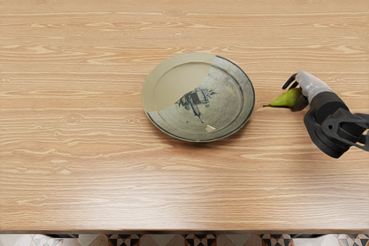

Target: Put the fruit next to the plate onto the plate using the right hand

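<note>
**Right hand closes on the fruit beside the plate**

On the wooden worktop [86, 171] a round plate [173, 84] sits near the middle. It is shallow and glossy with a dark rim. Its upper left part is pale, and the rest is grey-green with a dark smudged shape near the centre.

The fruit [285, 99] is to the right of the plate, clear of the rim with a strip of bare wood between them, so it is not on the plate. It is green and pear-shaped, lying on its side with the thin stem [267, 106] pointing left toward the plate.

The right hand [300, 90] comes in from the right edge on a black forearm [331, 128] and reaches the fruit at its broad end. The hand is clenched round the fruit: dark fingers [288, 79] curl over the top of it, and another dark finger shows beneath and behind. Most of the fruit shows, including much of its broad end. The dark fingers cover the rest.

Whether the fruit is resting on the worktop or held just above it cannot be told from this view, as no clear gap or shadow shows below it.

Along the bottom edge, below the front of the worktop, a strip of patterned floor [196, 240] shows.
</note>
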Robot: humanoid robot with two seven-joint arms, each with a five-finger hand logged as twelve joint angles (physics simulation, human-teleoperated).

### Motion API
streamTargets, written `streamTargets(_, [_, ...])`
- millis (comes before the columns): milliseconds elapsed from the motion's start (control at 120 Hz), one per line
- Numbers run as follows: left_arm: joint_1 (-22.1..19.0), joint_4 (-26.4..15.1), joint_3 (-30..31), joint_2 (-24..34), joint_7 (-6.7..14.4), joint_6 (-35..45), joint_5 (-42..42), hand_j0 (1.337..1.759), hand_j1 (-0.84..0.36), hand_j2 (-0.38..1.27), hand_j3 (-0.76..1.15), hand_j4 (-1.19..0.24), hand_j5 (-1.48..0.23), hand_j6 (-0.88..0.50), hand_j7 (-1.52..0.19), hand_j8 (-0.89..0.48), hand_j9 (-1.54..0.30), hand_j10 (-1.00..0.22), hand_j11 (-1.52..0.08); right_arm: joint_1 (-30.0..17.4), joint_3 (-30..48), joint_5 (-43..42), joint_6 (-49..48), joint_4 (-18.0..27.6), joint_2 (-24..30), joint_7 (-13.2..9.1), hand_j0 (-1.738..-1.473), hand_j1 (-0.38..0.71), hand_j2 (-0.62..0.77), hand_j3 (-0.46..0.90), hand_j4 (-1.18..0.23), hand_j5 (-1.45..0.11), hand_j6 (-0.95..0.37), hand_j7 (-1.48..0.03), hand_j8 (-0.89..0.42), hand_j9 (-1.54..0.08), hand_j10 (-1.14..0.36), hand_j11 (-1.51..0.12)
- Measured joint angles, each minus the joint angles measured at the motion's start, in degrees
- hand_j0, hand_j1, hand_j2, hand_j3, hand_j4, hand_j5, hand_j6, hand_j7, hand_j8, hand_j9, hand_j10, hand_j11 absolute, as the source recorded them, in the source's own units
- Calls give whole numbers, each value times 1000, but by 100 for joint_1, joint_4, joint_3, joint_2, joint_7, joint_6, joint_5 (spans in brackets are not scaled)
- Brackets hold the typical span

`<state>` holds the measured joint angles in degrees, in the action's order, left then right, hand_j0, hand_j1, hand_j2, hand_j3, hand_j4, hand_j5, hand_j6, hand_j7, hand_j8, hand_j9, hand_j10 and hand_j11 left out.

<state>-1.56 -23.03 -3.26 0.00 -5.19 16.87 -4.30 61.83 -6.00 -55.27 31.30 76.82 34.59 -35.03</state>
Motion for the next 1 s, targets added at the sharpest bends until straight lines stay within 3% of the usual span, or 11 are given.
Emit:
streamTargets(325, [-2,0,0,0,0,0,-1,1658,349,0,0,0,0,0,0,0,0,0,0,6,603,255,-56,-93,60,4,-1656,221,201,0,-594,-773,-492,-771,-434,-779,-590,-779])
streamTargets(692, [-2,0,1,0,0,0,1,1658,349,0,0,0,0,0,0,0,0,0,0,35,1914,673,-684,-141,8,3,-1658,238,284,1,-600,-793,-493,-786,-439,-798,-597,-798])
streamTargets(1000, [-1,0,1,0,1,0,-1,1658,349,0,0,0,0,0,0,0,0,0,0,97,2585,723,-1214,-132,-338,0,-1658,276,353,1,-595,-811,-477,-791,-420,-805,-594,-805])
